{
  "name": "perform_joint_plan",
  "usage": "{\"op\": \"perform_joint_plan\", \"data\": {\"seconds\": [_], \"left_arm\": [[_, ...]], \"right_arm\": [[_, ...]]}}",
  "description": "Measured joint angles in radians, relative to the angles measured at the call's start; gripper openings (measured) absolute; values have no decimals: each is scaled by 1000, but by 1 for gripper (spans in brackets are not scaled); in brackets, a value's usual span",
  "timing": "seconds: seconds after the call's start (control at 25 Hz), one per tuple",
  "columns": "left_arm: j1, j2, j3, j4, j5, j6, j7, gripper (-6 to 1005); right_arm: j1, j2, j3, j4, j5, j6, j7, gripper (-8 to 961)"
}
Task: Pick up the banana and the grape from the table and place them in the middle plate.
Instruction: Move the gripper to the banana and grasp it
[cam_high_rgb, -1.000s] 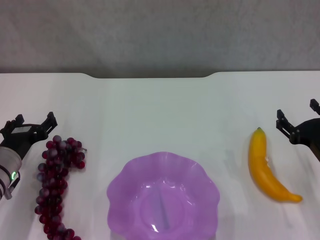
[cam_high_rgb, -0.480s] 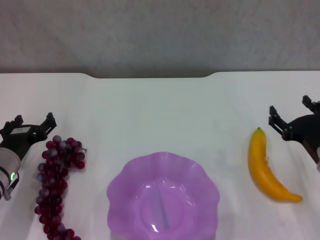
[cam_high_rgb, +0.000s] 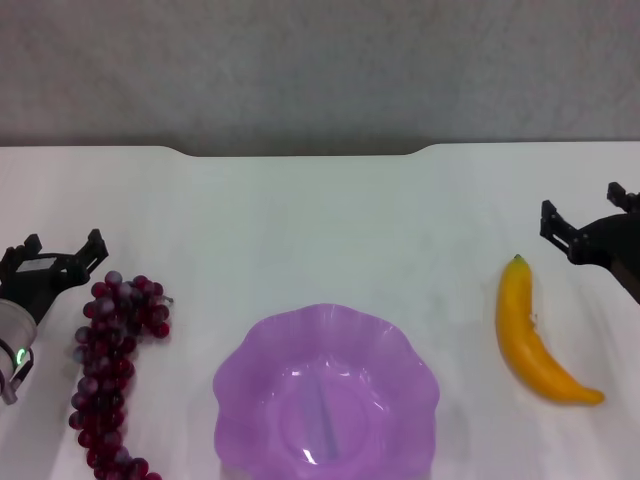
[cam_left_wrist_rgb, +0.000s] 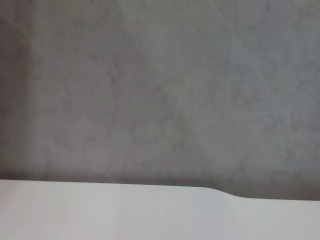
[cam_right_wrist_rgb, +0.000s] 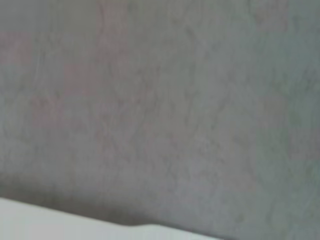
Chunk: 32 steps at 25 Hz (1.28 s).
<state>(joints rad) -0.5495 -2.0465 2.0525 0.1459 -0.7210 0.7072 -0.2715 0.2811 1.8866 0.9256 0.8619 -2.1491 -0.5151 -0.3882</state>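
- Table: white top, notched far edge toward 12 o'clock, grey wall behind it.
- Middle plate: translucent purple, scalloped rim, at 6 o'clock in the head view, near edge cut off by the frame. Nothing lying in it.
- Grape: dark red-purple bunch on the table at 8 o'clock, running lengthwise toward the near edge; well apart from the plate's left rim.
- Banana: on the table at 4 o'clock, green tip pointing to 12, other end curving toward 5. Apart from the plate.
- Left gripper: at 9 o'clock, just beyond the far end of the grape, fingers spread wide, holding nothing. No fingertip touches the top grapes.
- Right gripper: at 3 o'clock, past the banana's green tip and out to its right, not touching it; fingers parted, nothing between them.
- Left wrist view: grey wall over a strip of white table edge with the notch step.
- Right wrist view: mostly grey wall, a sliver of white table at the corner.
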Motion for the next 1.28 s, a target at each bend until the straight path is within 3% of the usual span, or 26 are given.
{"op": "perform_joint_plan", "data": {"seconds": [0.08,0.24,0.32,0.44,0.64,0.92,1.28], "left_arm": [[0,1,0,0,0,-1,0,891],[-1,2,0,-1,0,-2,1,891],[-2,2,0,-2,0,-4,1,891],[-5,2,0,-2,0,-12,2,891],[-5,2,0,-2,0,-14,2,892],[-4,2,0,-3,0,-14,2,892],[-8,1,0,2,4,-14,3,892]], "right_arm": [[-53,7,118,134,0,174,-117,888],[-120,87,434,344,-2,625,-325,889],[-118,113,569,397,-2,840,-357,889],[-86,115,698,429,-18,1069,-327,888],[32,114,913,411,-176,1375,-189,888],[193,113,1026,259,-340,1502,-125,889],[294,115,994,87,-359,1468,-131,889]]}}
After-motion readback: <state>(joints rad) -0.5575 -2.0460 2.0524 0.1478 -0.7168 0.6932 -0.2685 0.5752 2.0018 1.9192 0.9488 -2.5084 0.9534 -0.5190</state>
